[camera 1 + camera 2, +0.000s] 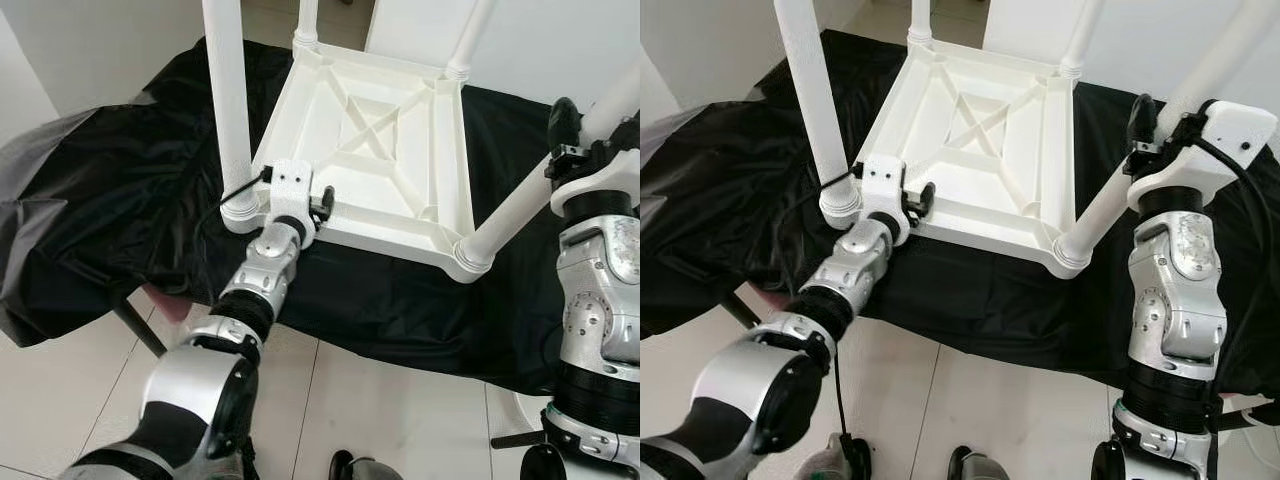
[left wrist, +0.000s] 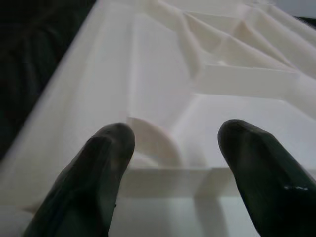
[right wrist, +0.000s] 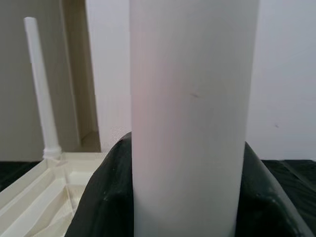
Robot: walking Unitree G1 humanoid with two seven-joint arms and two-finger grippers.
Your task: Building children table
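The white table (image 1: 370, 150) lay upside down on a black cloth (image 1: 120, 200), leg tops cut off. The left gripper (image 2: 173, 163) stood parted over its rim; the right gripper (image 3: 187, 197) clamped one leg (image 3: 192, 98).

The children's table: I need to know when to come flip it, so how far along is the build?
Done: the white tabletop lies upside down on the black cloth with legs standing in all four corner sockets. In hand: the right gripper is shut around the near-right leg, seemingly seating it, while the left gripper rests open on the tabletop's rim. Left: confirming that leg is seated, then turning it upright.
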